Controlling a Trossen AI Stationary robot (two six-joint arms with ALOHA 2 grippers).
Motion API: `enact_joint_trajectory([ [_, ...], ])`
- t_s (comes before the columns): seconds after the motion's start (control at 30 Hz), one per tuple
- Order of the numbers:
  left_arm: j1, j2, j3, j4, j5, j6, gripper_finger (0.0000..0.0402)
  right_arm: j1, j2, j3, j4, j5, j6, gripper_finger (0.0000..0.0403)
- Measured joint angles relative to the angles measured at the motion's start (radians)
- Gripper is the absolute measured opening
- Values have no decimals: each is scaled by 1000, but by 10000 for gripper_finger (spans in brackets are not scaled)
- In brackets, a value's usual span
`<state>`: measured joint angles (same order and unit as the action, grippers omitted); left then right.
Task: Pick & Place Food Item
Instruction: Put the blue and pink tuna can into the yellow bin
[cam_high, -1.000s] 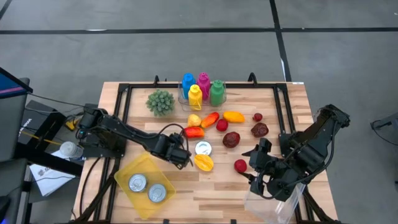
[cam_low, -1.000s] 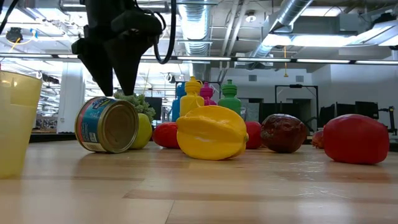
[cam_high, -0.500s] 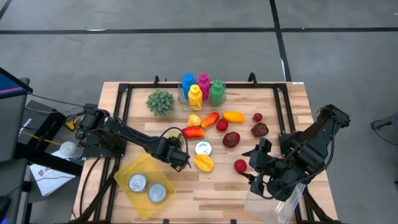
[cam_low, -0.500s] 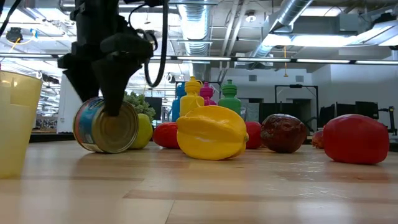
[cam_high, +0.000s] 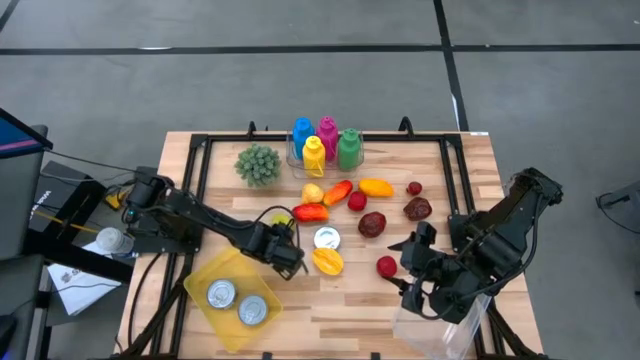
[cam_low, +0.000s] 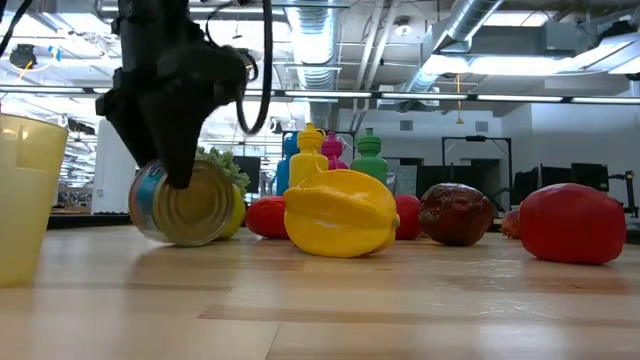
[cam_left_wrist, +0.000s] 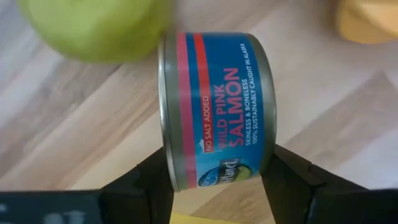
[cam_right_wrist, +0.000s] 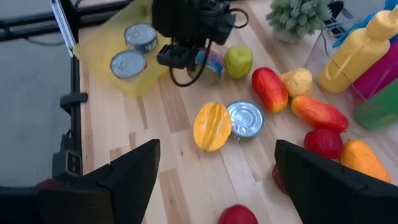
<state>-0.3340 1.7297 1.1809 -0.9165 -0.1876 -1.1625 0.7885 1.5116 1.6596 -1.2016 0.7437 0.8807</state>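
We begin at the left of the high view, where a yellow bin sits in the lower left and already holds two tins; we judge it the destination for canned goods.

Just right of the bin, the left gripper is down at the table over a salmon can. The left wrist view shows the can lying on its side, label up, with one dark finger pressed against each flat end. We read the jaws as closed on the can, though we cannot confirm that the hold is firm. Taking it by the flat ends makes sense: the curved wall would roll out of a two-finger pinch.

In the low view the can rests on the wood at centre left, hard beside a green apple, so a straight lift is called for to avoid nudging the fruit.

Moving right, a second sealed tin stands upright by a yellow starfruit, with red and orange fruits scattered toward the centre and a rack of coloured bottles at the upper centre.

At the lower right, the right gripper waits with jaws apart and empty above a clear container, clear of the working area, presumably to keep out of the left arm's way.
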Motion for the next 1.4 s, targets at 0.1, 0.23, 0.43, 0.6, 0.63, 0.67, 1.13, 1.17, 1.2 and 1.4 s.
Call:
enact_joint_trajectory([
  [0.1, -38, -52, 0, -4, -28, 52, 182, -27, 11, 2, 37, 16, -31, 312],
  [0.23, -112, -140, 0, -28, -125, 117, 182, -69, 30, 2, 133, 18, -168, 312],
  [0.43, -257, -267, 1, -102, -176, 134, 182, -142, 72, 4, 275, -37, -329, 312],
  [0.6, -394, -320, 1, -124, -200, 218, 182, -204, 112, 4, 406, -110, -433, 312],
  [0.63, -415, -328, 1, -120, -218, 238, 182, -213, 119, 4, 446, -123, -469, 312],
  [0.67, -433, -335, 1, -114, -240, 243, 182, -217, 124, -2, 468, -138, -510, 312],
  [1.13, -443, -424, 1, 107, -433, 373, 182, -354, 333, 44, 1014, -336, -918, 312],
  [1.17, -442, -423, 1, 122, -435, 385, 182, -363, 343, 51, 1010, -339, -919, 312],
  [1.2, -441, -423, 1, 125, -434, 396, 182, -372, 353, 55, 1010, -351, -918, 312],
  [1.4, -439, -423, 1, 132, -436, 415, 182, -414, 359, 56, 998, -439, -874, 312],
])
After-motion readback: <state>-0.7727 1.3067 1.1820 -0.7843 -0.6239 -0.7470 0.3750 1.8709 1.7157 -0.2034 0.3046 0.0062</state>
